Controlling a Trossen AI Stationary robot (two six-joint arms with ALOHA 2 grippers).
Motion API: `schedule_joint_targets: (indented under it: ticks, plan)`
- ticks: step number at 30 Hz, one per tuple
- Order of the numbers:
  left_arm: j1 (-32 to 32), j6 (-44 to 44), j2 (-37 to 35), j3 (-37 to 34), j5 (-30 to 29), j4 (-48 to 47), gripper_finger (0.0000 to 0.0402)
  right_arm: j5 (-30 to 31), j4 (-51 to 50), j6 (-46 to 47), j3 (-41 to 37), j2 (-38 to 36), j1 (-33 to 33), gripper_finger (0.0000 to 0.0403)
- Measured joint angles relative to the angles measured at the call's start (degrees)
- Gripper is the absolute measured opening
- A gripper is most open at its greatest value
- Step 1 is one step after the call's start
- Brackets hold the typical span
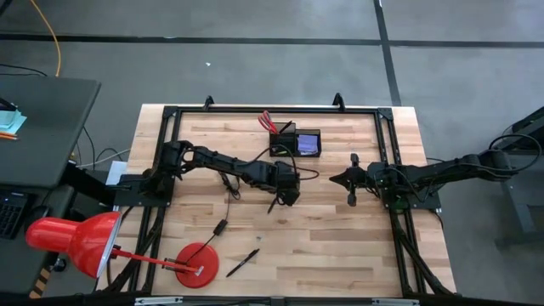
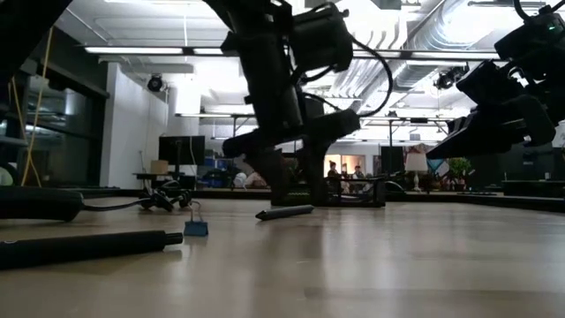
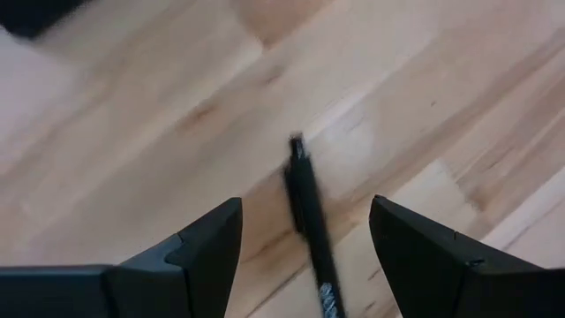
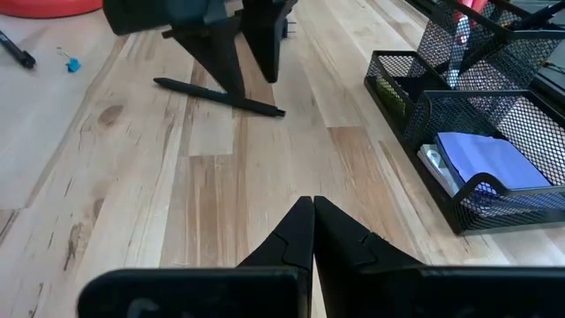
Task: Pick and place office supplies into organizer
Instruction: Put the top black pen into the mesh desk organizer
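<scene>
A slim black pen [image 3: 300,181] lies flat on the wooden table near its middle [image 1: 274,205]. My left gripper [image 3: 305,216] hangs over it, pointing steeply down and open, one finger on each side of the pen without touching it. The black mesh organizer [image 1: 297,141] stands farther back and holds red-handled scissors [image 1: 267,120] in its taller section. A purple sticky-note pad [image 4: 484,159] lies in its lower tray. A second black pen [image 1: 242,262] lies near the front edge. My right gripper [image 1: 353,180] waits shut at the table's right.
A red desk lamp [image 1: 78,240] leans over the front left corner, its round base [image 1: 197,264] on the table. A thin black cable [image 1: 223,226] runs across the left half. A small blue piece [image 4: 71,64] lies near the front pen. Black frame rails [image 1: 387,144] border the table.
</scene>
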Motion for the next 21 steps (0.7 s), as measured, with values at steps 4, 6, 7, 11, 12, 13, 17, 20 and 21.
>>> schedule_joint_targets:
  ticks: [4, 6, 7, 11, 12, 13, 17, 20, 21]
  plan:
    - [0.05, -0.25, -0.15, 0.15, -0.46, 0.51, 0.0232, 0.0, -0.15, 0.0, 0.0, 0.02, 0.0, 0.0]
    - [0.05, -0.25, -0.13, 0.13, -0.5, 0.49, 0.0232, 0.0, -0.19, 0.0, 0.02, 0.02, 0.0, 0.0]
    - [0.05, -0.25, -0.14, 0.13, -0.54, 0.54, 0.0232, 0.0, -0.24, 0.0, 0.02, 0.02, 0.0, 0.0]
    - [0.04, -0.27, 0.25, 0.15, -0.82, 0.19, 0.0232, 0.0, -0.24, 0.0, 0.02, 0.0, 0.0, 0.0]
    - [0.03, -0.25, 0.9, 0.22, -0.84, 0.92, 0.0232, 0.0, -0.24, 0.0, 0.02, 0.0, 0.0, 0.0]
    - [0.05, -0.11, 1.4, 0.19, -0.54, 1.16, 0.0232, 0.0, -0.24, 0.0, 0.02, 0.02, 0.0, 0.0]
    - [0.05, 0.4, 3.22, 0.32, -0.41, 2.15, 0.0232, -0.01, -0.33, 0.0, 0.04, 0.02, 0.0, 0.0]
    - [0.18, 1.06, 3.74, 0.36, -0.13, 2.4, 0.0232, -0.01, -0.83, 0.01, 0.04, -0.08, 0.0, 0.0]
    - [0.16, 1.16, 3.82, 0.37, -0.2, 2.43, 0.0231, 0.0, -0.78, 0.0, 0.04, -0.07, 0.0, 0.0]
